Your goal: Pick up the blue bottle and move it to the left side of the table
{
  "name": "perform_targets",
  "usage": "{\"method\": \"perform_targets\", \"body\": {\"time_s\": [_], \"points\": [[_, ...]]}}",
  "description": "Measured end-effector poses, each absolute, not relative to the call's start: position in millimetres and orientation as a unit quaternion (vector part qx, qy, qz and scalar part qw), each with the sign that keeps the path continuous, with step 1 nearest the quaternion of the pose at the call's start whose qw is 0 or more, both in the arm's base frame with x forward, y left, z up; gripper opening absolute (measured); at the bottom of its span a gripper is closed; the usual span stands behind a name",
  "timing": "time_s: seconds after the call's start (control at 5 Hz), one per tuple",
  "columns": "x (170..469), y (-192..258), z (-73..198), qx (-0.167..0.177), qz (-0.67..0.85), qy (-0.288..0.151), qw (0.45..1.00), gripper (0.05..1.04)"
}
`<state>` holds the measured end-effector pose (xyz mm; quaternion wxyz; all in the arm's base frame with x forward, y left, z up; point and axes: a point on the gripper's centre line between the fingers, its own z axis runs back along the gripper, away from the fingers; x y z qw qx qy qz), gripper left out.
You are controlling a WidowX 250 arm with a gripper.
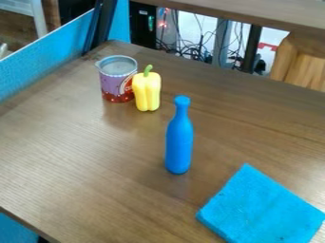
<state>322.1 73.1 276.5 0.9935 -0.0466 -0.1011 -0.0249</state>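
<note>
Arrangement of 4 objects on the wooden bench (pixel 82 156). We see the blue bottle (pixel 179 140) upright near the middle of the bench, resting on its rounded base; its place apart from the other 3 objects probably leaves room to grasp it from any side. The can (pixel 111 81) stands upright with its rim upward, likely because its flat bottom makes this its steadiest pose. Just beside it, the yellow pepper (pixel 147 92) stands with its stem up, presumably balanced on its lobed underside; we cannot tell whether the 2 touch. The blue cloth (pixel 260 209) lies flat toward the lower right, folded into a thick pad, perhaps to keep it compact. As for the claw, we cannot tell whether it is wide, narrow or holding anything.

Appearance of the bottle: we note a single, even blue from top to base, with a slightly flared cap, a slim neck, sloping shoulders and a long, nearly cylindrical body. Its surface looks smooth and matte, and we find no label on the side facing us.
</note>
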Motion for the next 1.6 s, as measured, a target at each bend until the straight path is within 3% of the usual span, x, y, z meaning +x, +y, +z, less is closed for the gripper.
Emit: {"method": "perform_targets", "body": {"time_s": [0.2,0.4,1.0,1.6], "points": [[324,74,265,-0.052,-0.023,-0.084,0.995,1.001],[315,61,233,-0.052,-0.049,-0.046,0.996,1.001],[262,-28,197,-0.025,-0.223,-0.043,0.974,1.001],[273,-58,168,0.003,-0.260,-0.077,0.963,1.001]]}}
